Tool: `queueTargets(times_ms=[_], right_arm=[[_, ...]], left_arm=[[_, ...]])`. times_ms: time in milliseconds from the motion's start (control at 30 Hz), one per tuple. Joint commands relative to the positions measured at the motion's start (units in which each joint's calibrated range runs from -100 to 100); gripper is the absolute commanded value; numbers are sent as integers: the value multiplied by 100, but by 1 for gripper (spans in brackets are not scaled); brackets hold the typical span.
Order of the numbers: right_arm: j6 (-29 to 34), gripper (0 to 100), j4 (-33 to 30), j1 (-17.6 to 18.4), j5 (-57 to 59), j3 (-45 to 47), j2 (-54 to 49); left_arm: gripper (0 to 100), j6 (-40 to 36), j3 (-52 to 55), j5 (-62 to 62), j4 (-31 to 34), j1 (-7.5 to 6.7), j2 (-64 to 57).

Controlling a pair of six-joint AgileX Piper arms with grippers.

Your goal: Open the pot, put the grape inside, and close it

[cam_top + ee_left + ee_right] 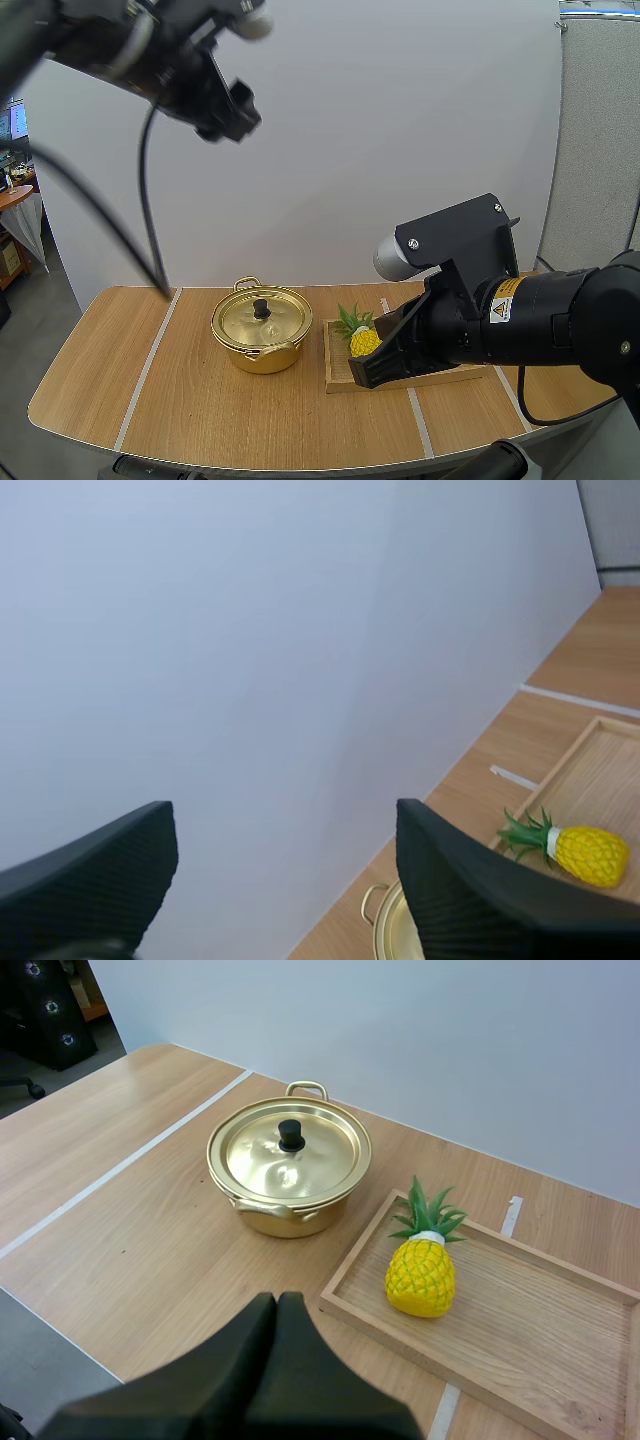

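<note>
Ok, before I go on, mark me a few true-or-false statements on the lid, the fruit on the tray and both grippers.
1. The lid sits on the pot. True.
2. A bunch of grapes lies in the wooden tray. False: the fruit there is a pineapple.
3. The left gripper is open, high above the table. True.
4. The right gripper holds the pineapple. False: it is shut on nothing, near the tray.

Pot (258, 355) on the table (120, 380), lid (262, 318) atop, wooden tray (540, 1340) just right, pineapple (421, 1276) in tray.
</note>
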Motion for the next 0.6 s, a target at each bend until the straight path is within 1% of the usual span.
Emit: queueTargets(times_ms=[0, 67, 133, 167, 200, 233, 333, 433, 567], right_arm=[[16, 0, 37, -19, -101, 19, -48], [16, 0, 96, -19, -101, 19, -48], [16, 0, 214, -19, -101, 19, -48], [16, 0, 272, -19, -101, 19, -48], [16, 0, 320, -19, -101, 19, -48], [16, 0, 380, -19, -101, 19, -48], [16, 0, 523, -19, -101, 6, -48], [16, 0, 534, -23, -176, -34, -57], [16, 0, 344, -160, -530, -34, -364]], left_arm=[[96, -278, -49, -143, 0, -16, -757], [76, -394, -49, -34, 11, -16, -954], [35, -438, -49, 363, 11, -16, -1217], [18, -438, -49, 564, 11, -16, -1318], [4, -438, -49, 640, 11, -16, -1408], [0, -452, -17, 640, 11, -16, -1500], [0, -829, 147, 640, 11, -16, -1749], [0, -1235, 343, 640, 11, -16, -1956], [0, -1521, 729, 488, 11, -16, -2320]])
